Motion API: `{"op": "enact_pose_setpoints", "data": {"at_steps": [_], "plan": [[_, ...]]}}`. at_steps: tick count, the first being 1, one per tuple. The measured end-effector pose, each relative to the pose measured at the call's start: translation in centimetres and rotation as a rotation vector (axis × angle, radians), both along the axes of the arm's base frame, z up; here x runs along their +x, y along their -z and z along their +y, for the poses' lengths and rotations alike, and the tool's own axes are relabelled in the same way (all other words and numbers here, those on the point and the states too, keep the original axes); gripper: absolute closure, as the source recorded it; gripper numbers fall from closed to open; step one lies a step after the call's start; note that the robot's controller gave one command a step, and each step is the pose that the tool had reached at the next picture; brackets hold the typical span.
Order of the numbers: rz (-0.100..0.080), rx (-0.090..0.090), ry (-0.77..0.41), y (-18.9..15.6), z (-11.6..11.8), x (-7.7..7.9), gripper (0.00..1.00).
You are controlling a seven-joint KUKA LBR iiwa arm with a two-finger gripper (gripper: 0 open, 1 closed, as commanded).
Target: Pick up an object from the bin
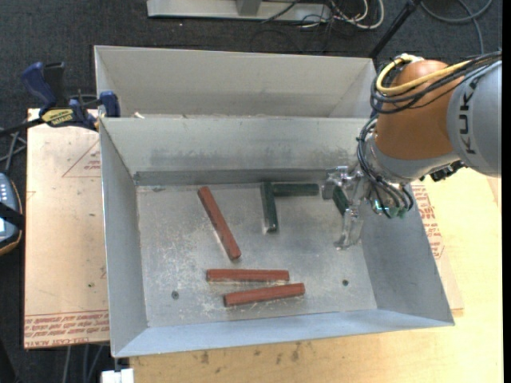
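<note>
— So, where is the gripper (pixel 346 234)?
— Low at the bin's (pixel 239 146) right side, over a dark green stick, near the dark green L-shaped piece (pixel 270 206).
— Grasping anything?
— Cannot tell whether it is clenched or released. Three reddish-brown sticks (pixel 219 223) lie farther left.

One cam is looking down on grey bin (pixel 319 271) from above, tilting slightly toward far wall (pixel 239 146), arm (pixel 415 122) reaching in from right

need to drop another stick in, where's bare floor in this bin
Bare: the strip between the bin's left wall and the slanted red-brown stick; the right front corner, clear of the end effector. Crowded: front centre, where two red-brown sticks lie near each other.
</note>
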State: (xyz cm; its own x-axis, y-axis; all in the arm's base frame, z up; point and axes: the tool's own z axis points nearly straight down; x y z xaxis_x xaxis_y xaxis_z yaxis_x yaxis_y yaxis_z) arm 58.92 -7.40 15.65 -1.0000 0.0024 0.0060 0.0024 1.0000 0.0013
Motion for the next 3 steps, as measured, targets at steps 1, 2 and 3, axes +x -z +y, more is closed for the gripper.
{"op": "enact_pose_setpoints", "data": {"at_steps": [1, 2, 3], "plan": [[-0.007, -0.001, -0.001, -0.5, 0.0, 0.2, 0.00], [-0.011, -0.001, 0.064, 4.1, 5.1, -3.4, 0.00], [0.000, 0.001, -0.026, 5.1, 8.4, -4.0, 0.00]]}}
